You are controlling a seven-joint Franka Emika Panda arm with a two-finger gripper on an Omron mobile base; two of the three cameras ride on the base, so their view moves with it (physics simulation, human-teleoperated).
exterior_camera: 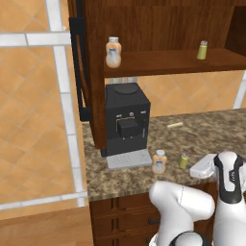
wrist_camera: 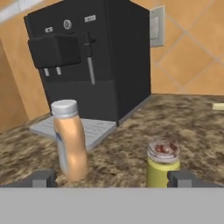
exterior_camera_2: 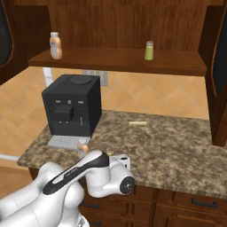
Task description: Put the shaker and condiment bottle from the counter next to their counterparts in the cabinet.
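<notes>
we held the gripper (wrist_camera: 112, 178) wide open and empty, low before the condiment bottle (wrist_camera: 70, 140) and shaker (wrist_camera: 162, 162), presumably to line up a grasp.

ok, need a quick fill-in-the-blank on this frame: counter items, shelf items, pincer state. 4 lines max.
1. On the counter, the condiment bottle stands just in front of the ____ machine's tray.
2. The shaker on the counter stands ____, not tipped.
3. The twin bottle and twin shaker sit on the cabinet ____.
4. The pincer is ____, holding nothing.

Missing words: coffee; upright; shelf; open
</notes>
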